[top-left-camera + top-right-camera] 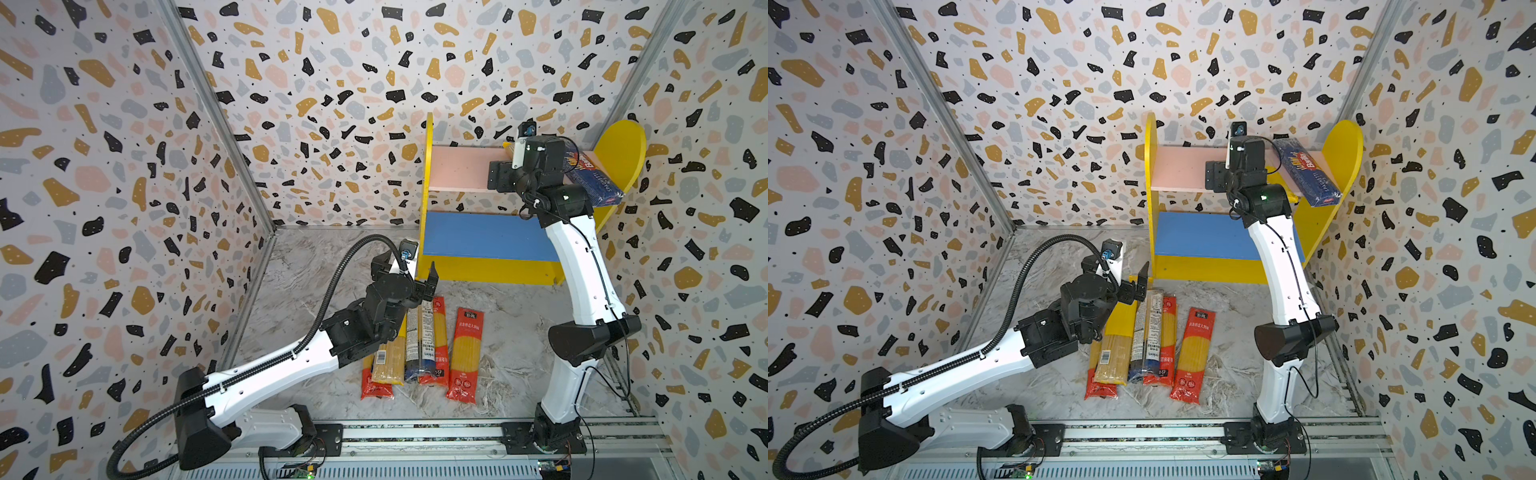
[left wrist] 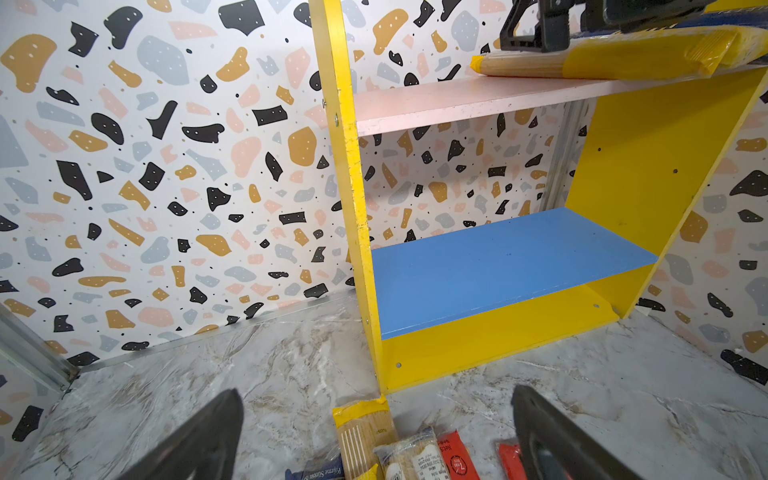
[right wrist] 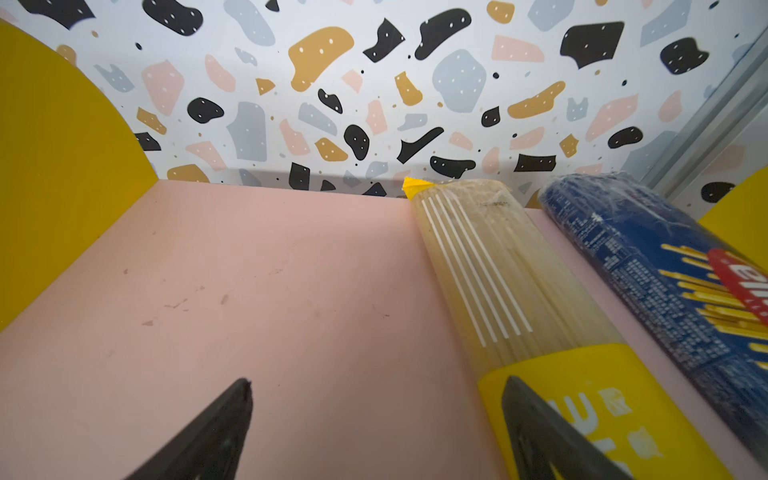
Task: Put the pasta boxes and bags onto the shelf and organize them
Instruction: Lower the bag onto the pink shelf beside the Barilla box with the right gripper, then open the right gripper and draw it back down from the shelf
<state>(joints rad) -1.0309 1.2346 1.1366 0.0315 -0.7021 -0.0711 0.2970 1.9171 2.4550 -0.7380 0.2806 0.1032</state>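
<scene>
The right gripper (image 3: 378, 380) hangs over the pink board (image 3: 249, 291) of the shelf (image 1: 427, 174), its jaws wide apart with nothing between them. The clear pack with yellow ends (image 3: 478, 270) lies flat on that board, passing under one fingertip and running straight away from the gripper; whether the finger touches it I cannot tell. The dark blue pack (image 3: 644, 266) lies just beyond it, side by side. I judge this the release of a pack on the top tier. The left gripper (image 2: 376, 390) hovers with jaws apart and empty, high above the far ends of the packs on the floor (image 1: 419, 340). Next, the right arm needs to back out without dragging the pack, and a floor pack needs grasping; the blue board (image 2: 498, 266) ahead of the left gripper is bare
</scene>
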